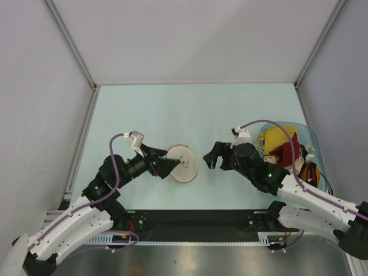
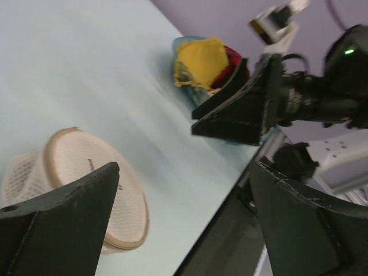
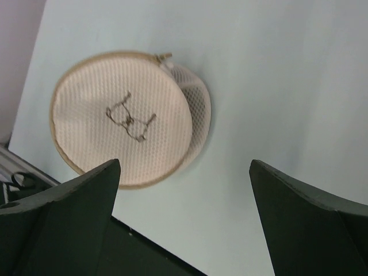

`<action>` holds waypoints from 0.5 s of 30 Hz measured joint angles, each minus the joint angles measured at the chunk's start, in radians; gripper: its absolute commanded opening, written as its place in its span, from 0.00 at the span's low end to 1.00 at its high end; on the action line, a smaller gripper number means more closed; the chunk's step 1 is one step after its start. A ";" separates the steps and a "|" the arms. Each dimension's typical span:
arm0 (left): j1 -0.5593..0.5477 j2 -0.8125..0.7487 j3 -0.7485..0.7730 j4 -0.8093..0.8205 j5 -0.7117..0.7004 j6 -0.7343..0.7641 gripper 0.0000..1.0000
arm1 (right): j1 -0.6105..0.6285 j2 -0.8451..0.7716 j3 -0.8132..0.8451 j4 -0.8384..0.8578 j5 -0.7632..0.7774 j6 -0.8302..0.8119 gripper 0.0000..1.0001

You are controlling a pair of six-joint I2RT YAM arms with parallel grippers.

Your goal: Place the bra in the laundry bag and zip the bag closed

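The laundry bag [image 1: 183, 164] lies flat on the desk [image 1: 190, 115], in the gap between your two claws. Your left claw [image 1: 168, 160] has its jaws spread wide with nothing between them, its tips well above the bag's near rim. Your right claw [image 1: 210, 155] is just as wide apart and also holds nothing, a little way off the bag's other side.

Below your right claw [image 3: 184, 164] in its wrist view, the bag [image 3: 121, 118] shows a tan-edged cream mesh lid. A thin dark squiggle [image 3: 129, 118] sits at the lid's centre, and you cannot read it as letters. This view shows the small metal zip pull [image 3: 164, 56], on the rim farthest from the claw, and the paler mesh wall bulging out beside the lid. You cannot tell whether the bra is inside.

Your left claw [image 2: 184, 167] in its wrist view has the bag [image 2: 80, 167] under its left finger, with the mark reduced to a speck. Straight ahead it faces the right claw [image 2: 241, 109], and behind that stands the blue tub [image 2: 183, 43].

Only the top view shows the whole tub [image 1: 315, 141]. It stands beyond your right claw's wrist and holds a yellow garment [image 1: 276, 138], a red garment [image 1: 290, 146] and an orange garment [image 1: 310, 172].
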 measured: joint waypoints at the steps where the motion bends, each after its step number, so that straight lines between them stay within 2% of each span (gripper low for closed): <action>1: 0.000 -0.020 -0.020 0.029 0.031 -0.020 0.99 | 0.018 -0.028 -0.046 0.015 0.004 0.014 1.00; 5: -0.001 -0.152 -0.200 0.178 0.151 -0.116 1.00 | 0.112 -0.126 -0.198 0.062 0.036 0.058 1.00; 10: -0.003 -0.436 -0.440 0.286 0.237 -0.225 1.00 | 0.245 -0.269 -0.336 0.123 0.144 0.113 1.00; 12: -0.003 -0.512 -0.468 0.306 0.255 -0.259 1.00 | 0.292 -0.340 -0.402 0.156 0.193 0.136 1.00; 15: -0.005 -0.529 -0.468 0.381 0.293 -0.303 1.00 | 0.348 -0.438 -0.509 0.213 0.261 0.174 1.00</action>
